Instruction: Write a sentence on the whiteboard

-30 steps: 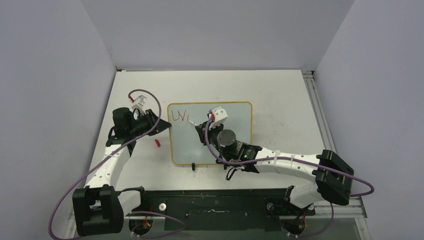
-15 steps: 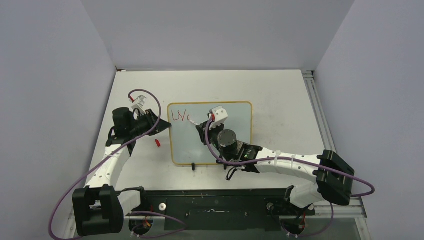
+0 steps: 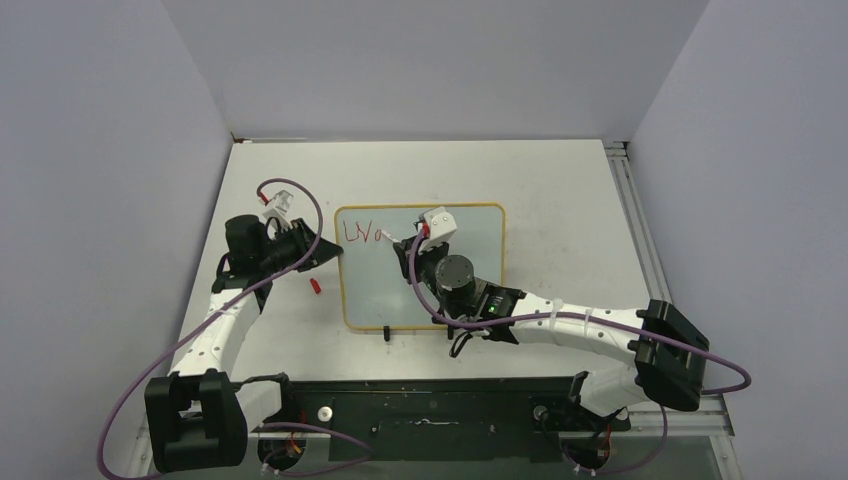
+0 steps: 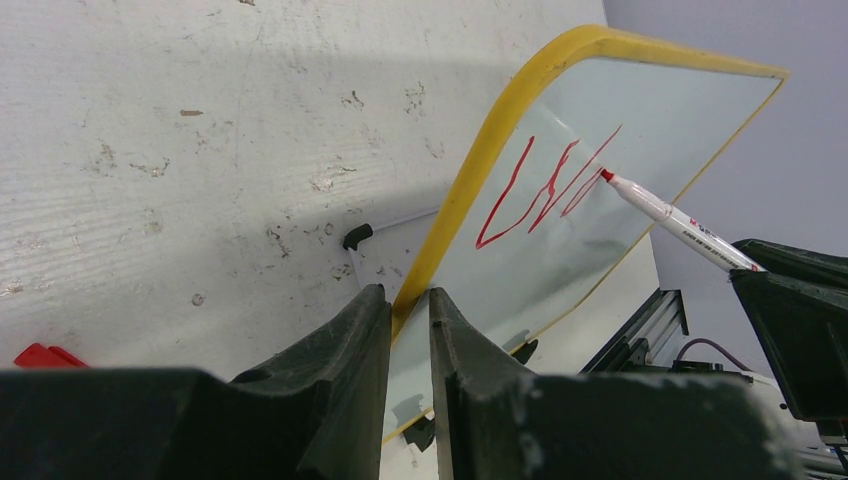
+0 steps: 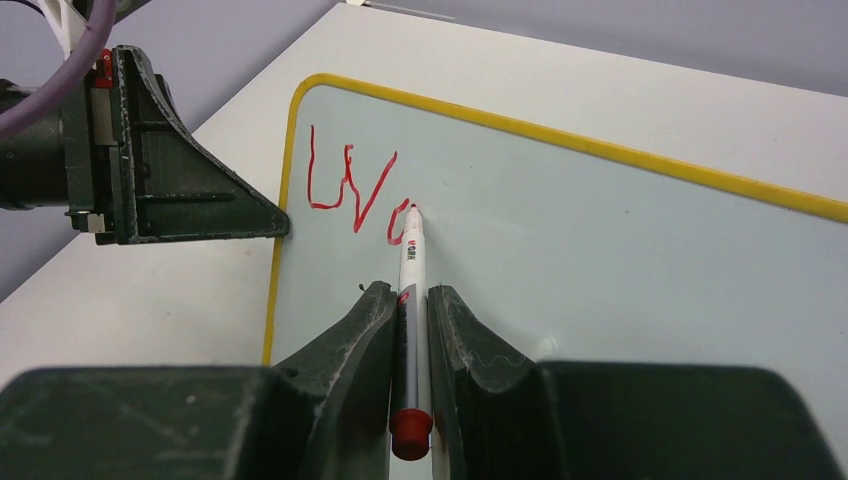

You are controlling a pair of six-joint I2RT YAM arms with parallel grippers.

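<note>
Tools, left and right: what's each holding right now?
Left tool: closed on the whiteboard, at its left edge.
Right tool: closed on the red marker, tip at the whiteboard.

We read this as a robotics lab cell: 3 bare grey panels (image 3: 420, 60) box in a scuffed white tabletop (image 3: 560, 190), an aluminium rail (image 3: 634, 220) edges it, and purple cables (image 3: 140, 385) trail.

- Top external: high above the table (image 3: 560, 190), facing down.
- Left wrist: low at the left edge of the whiteboard (image 4: 640, 130).
- Right wrist: close above it; all share the sentence (image 5: 350, 190).
</note>
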